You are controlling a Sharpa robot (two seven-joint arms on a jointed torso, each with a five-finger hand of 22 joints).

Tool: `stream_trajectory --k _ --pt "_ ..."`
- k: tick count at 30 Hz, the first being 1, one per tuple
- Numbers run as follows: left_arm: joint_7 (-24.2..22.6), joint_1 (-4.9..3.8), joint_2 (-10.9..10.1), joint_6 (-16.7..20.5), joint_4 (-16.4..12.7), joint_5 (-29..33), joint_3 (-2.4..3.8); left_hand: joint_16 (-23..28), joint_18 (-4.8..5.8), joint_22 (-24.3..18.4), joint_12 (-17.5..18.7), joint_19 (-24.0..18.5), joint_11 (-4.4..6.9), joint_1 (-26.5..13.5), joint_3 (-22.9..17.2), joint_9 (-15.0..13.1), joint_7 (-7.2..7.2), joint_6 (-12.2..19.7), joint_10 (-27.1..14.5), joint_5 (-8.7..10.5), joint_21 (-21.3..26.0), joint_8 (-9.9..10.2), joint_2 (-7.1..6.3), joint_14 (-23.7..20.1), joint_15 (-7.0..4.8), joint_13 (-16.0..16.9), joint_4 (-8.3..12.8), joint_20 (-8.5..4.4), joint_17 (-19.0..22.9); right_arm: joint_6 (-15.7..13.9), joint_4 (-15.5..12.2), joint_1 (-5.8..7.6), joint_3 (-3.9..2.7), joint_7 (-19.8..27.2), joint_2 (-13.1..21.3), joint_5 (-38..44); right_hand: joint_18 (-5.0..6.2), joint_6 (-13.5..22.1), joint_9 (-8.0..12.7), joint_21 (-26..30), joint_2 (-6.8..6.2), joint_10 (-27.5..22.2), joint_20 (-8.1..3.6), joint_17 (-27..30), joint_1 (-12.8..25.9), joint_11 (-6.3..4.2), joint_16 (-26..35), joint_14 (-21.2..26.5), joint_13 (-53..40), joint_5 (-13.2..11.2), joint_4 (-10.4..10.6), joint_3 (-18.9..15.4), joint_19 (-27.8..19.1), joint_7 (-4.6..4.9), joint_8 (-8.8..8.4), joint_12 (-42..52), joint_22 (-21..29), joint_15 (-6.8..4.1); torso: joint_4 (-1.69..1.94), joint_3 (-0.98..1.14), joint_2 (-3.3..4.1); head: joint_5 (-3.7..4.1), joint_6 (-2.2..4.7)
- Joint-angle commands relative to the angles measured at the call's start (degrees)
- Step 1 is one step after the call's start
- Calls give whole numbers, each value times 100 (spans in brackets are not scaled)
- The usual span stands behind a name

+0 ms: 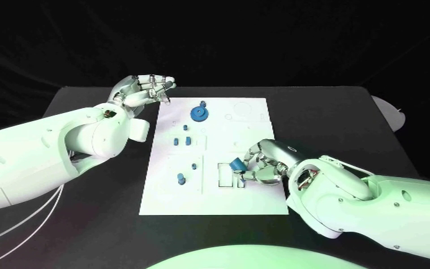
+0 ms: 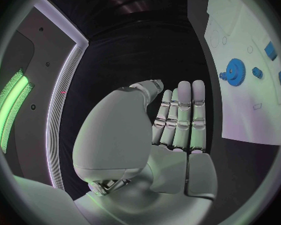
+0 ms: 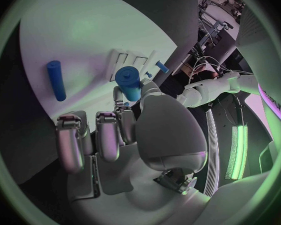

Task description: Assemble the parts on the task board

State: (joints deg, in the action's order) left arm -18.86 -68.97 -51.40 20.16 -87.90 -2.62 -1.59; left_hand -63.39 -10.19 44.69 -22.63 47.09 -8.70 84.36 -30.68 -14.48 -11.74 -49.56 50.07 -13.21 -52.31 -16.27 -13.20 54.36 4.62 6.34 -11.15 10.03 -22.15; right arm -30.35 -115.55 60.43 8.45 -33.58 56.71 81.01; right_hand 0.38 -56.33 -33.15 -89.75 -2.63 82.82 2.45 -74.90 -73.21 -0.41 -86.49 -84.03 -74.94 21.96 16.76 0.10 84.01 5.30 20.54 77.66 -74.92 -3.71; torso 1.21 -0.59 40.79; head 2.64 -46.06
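While the right hand [image 1: 261,162] sits over the near-right part of the task board [image 1: 251,204], it pinches a short blue cylinder [image 1: 237,164] between thumb and fingers, right above the rectangular cutouts [image 1: 229,176]; right wrist view confirms the cylinder [image 3: 128,82] is held at the fingertips with the remaining fingers [image 3: 70,141] curled loosely beside it, and a longer blue peg [image 3: 55,79] stands upright on the board, apart from the hand. Blue gear [image 1: 200,115] sits on the far-left area of the board, small blue pieces [image 1: 182,140] in a loose column nearer the robot, and a round blue part [image 1: 181,179] near the left edge. Left hand [image 1: 143,91] hovers off the board's far-left corner, above the black table [image 1: 89,232], holding nothing; left wrist view shows its fingers [image 2: 181,116] straight and side by side, close together, thumb tucked alongside, with the gear [image 2: 233,68] on the board beyond it.
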Motion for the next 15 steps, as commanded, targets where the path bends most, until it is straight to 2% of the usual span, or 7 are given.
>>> stream_trajectory --k 1,6,8,15 --pt "-31 -3 19 -94 -13 18 4 23 -35 -6 -23 47 -4 -47 -27 -6 -5 -45 -37 -10 12 -22 27 -31 4 -8 -1 9 6 297 86 2 -2 66 -128 -193 -38 -206 -29 -25 144 31 -33 -642 133 -13 -29 -441 -407 -11 13 -4 599 -158 102 13 -1508 -44 10 -7 0 2 -6" --pt "-29 -3 19 -96 -18 18 4 23 -35 -6 -23 47 -4 -47 -27 -6 -5 -45 -37 -10 12 -22 27 -31 4 -8 -1 9 6 490 260 -10 -1 70 -330 -273 -38 -278 -28 -25 203 53 -47 -652 438 -31 -33 -443 -418 -72 15 -93 599 -179 136 9 -1508 -60 5 -2 6 -21 -8" --pt "-28 -3 18 -97 -20 18 4 23 -35 -6 -23 47 -4 -47 -27 -6 -5 -45 -37 -10 12 -22 27 -31 4 -8 -1 9 6 532 318 -22 -1 68 -391 -292 -38 -292 -32 -25 234 56 -52 -653 563 -35 -34 -442 -418 -182 14 -140 599 -185 151 2 -1508 -65 7 -2 9 -25 -9" --pt "-22 -3 10 -97 -25 39 4 22 -33 -14 -30 51 -7 -67 -23 -12 -7 -49 -55 -8 26 -27 34 -30 7 -13 -16 11 14 534 470 -61 0 26 -567 -260 -38 -335 -51 -25 277 78 -63 -659 667 -53 -36 -444 -446 -307 14 -198 599 -207 199 20 -1508 -78 -7 6 7 -36 -13"
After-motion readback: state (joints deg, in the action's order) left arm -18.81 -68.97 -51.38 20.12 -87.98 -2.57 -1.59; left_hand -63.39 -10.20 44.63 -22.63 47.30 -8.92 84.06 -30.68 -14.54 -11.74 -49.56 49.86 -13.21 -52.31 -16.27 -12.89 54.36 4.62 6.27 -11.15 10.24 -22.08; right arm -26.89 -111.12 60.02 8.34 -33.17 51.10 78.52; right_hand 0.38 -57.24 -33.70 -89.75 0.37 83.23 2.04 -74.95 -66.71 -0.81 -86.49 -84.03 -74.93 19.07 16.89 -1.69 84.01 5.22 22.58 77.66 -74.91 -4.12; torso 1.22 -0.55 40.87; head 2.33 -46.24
